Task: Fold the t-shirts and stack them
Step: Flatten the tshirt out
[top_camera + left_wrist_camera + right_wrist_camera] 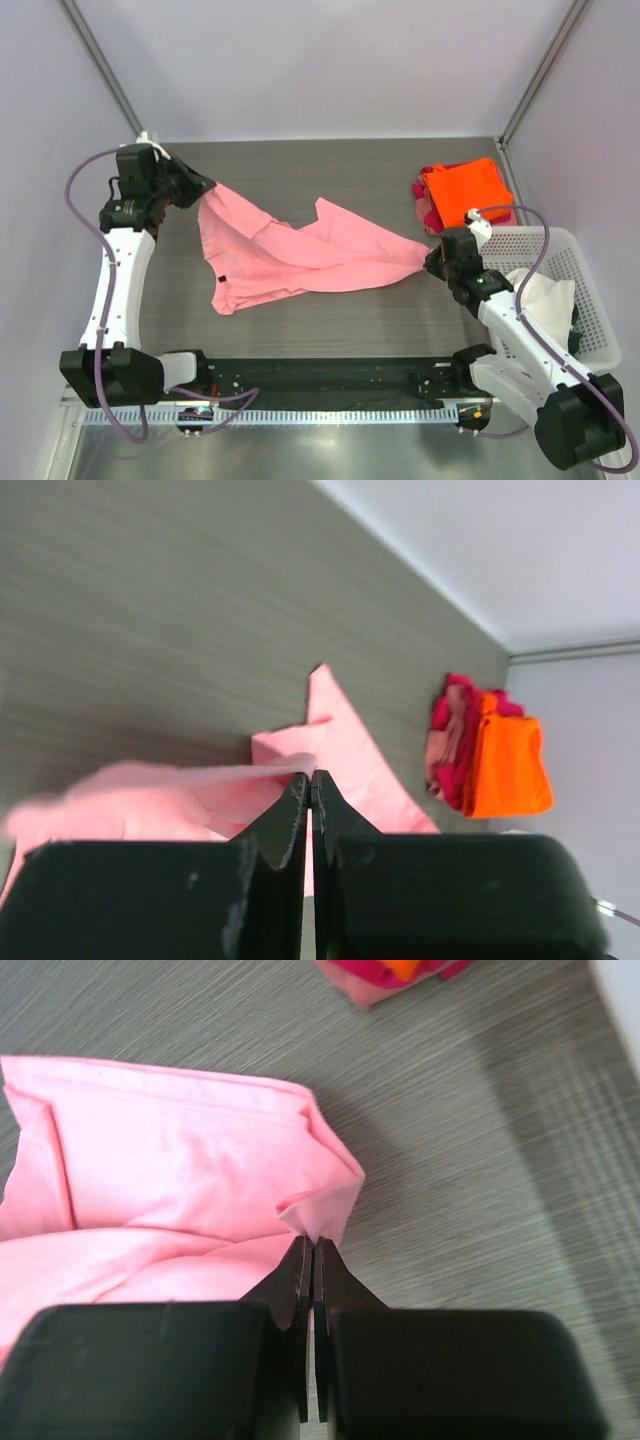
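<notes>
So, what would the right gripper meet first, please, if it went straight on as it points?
The pink t-shirt: the right gripper is shut on its corner, with that cloth directly ahead.

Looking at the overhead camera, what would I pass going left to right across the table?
left gripper, pinching the shirt's corner → pink t-shirt → right gripper, pinching its other end → white basket. The orange-topped stack overlaps the right gripper and basket sideways, so it is left out.
</notes>
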{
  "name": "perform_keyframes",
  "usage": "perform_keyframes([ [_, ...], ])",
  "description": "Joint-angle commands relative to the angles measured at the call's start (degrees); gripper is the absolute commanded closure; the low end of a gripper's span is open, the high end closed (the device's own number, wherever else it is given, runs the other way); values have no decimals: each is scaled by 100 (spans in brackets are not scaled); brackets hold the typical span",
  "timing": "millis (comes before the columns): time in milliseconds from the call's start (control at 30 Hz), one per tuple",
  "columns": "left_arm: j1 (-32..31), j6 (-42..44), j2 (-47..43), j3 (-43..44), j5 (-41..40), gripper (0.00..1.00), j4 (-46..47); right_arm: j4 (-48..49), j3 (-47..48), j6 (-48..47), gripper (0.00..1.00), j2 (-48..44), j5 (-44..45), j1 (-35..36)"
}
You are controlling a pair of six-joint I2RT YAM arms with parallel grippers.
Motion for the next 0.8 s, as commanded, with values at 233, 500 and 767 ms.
perform_keyframes([
  [233,53,275,-600,-629,-33,100,67,-127,-288,406,99,-820,-386,480],
  [500,53,213,-1619,-1627,-1472,100,-879,-929,131,74,42,-1379,-130,612],
  [767,71,-234,-2042,-2304,-1414,100,-1154,-252,1993,-955,50,1519,-1140,691],
])
